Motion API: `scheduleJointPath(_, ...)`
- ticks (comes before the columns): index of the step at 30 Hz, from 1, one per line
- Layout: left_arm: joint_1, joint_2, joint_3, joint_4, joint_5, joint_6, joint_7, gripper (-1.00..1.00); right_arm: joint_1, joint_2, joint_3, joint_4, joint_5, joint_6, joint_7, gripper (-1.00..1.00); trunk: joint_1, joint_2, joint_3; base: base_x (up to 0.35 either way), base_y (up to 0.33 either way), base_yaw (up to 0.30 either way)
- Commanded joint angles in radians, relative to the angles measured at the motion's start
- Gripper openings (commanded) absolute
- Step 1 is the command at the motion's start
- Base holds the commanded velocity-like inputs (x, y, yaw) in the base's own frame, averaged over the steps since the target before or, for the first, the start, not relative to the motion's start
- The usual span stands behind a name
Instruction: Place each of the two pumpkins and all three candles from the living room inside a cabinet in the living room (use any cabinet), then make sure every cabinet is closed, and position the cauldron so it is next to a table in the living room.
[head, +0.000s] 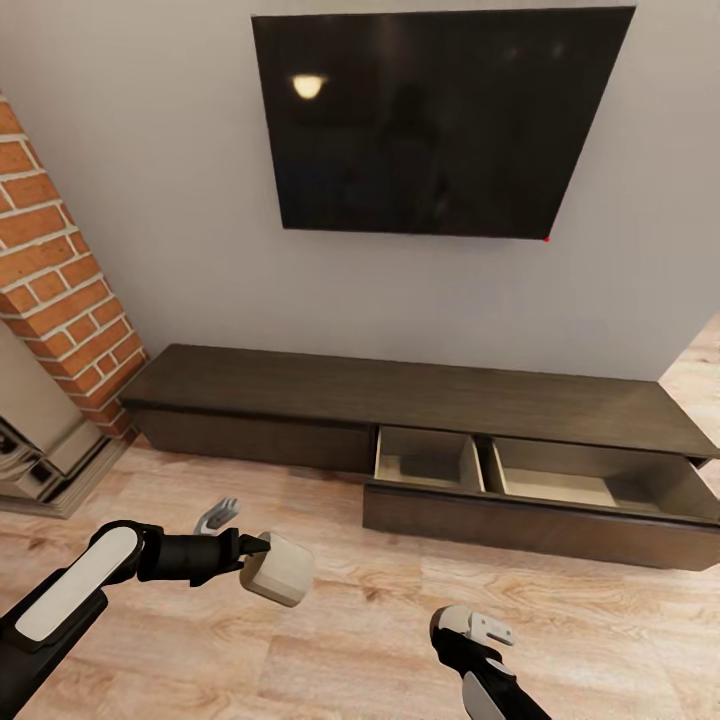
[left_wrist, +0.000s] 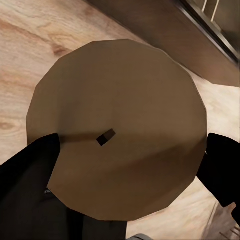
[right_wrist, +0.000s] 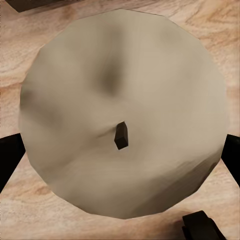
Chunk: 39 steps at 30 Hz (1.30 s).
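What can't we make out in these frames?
- Right gripper grip: in the right wrist view the candle covers the fingertips, so whether it is clamped is unclear. In the head view the gripper's own body blocks part of the candle.
- Drawer: in the head view its front panel hides the near strip of both compartments.
- Floor below the second candle: blocked by it in the left wrist view.

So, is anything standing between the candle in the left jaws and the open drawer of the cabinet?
Nothing visible does. Only wooden floor lies between the candle and the open drawer, whose left compartment looks empty.
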Motion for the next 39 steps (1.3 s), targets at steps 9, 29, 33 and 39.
scheduleJointPath(9, -0.001, 0.001, -0.002, -0.001, 0.011, 0.000, 0.009, -1.00, -0.001, -0.001, 0.004, -0.002, -0.006, 0.003, -0.007, -1.00, 0.000, 0.000, -0.001, 0.000, 0.000, -0.079)
scheduleJointPath(29, -0.001, 0.001, -0.002, -0.001, 0.011, 0.000, 0.008, -1.00, -0.001, -0.002, 0.004, -0.002, -0.006, 0.003, -0.008, -1.00, 0.000, 0.000, -0.001, 0.000, 0.000, -0.256)
scheduleJointPath(33, -0.001, 0.001, -0.002, -0.001, 0.011, 0.000, 0.008, -1.00, -0.001, -0.002, 0.003, -0.002, -0.006, 0.003, -0.008, -1.00, 0.000, 0.000, -0.001, 0.000, 0.000, -0.259)
scheduleJointPath(39, -0.001, 0.001, -0.002, -0.001, 0.011, 0.000, 0.008, -1.00, -0.001, -0.002, 0.004, -0.002, -0.006, 0.003, -0.008, -1.00, 0.000, 0.000, -0.001, 0.000, 0.000, -0.259)
